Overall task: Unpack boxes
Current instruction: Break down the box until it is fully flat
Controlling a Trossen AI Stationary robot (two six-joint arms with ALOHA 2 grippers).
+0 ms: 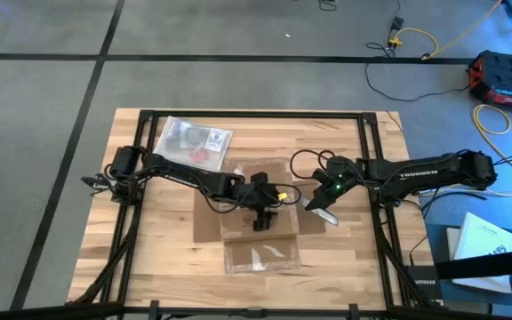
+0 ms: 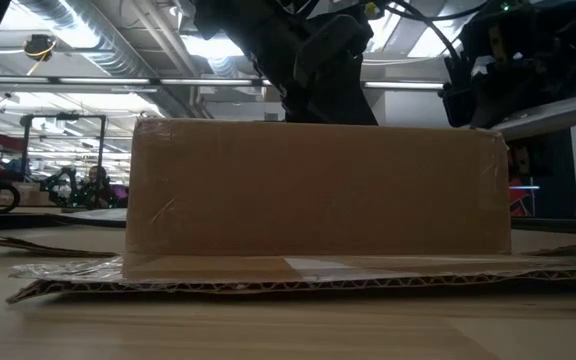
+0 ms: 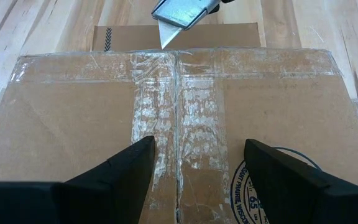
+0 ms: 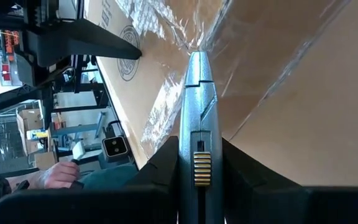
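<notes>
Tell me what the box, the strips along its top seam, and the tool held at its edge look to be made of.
Box: brown corrugated cardboard, matte; fluted edges show in the low view.
Tape strips: clear plastic tape, glossy, wrinkled, catching light.
Utility knife: likely metal, silvery-grey body with a ridged yellow slider, held in the right claw, with its blade at the seam's end.
Left claw sits open over the box top.

A pale wooden worktop (image 1: pixel 149 249) made of long planks carries everything, with a dark metal frame (image 1: pixel 256 114) running round its edges. A brown cardboard box (image 1: pixel 256 218) sits near the middle, its opened flaps lying flat on the wood around it and shiny clear tape across its top. Right beside it, toward the far left corner, lies a clear plastic bag (image 1: pixel 194 140) holding something red. The bag rests flat on the boards.
</notes>
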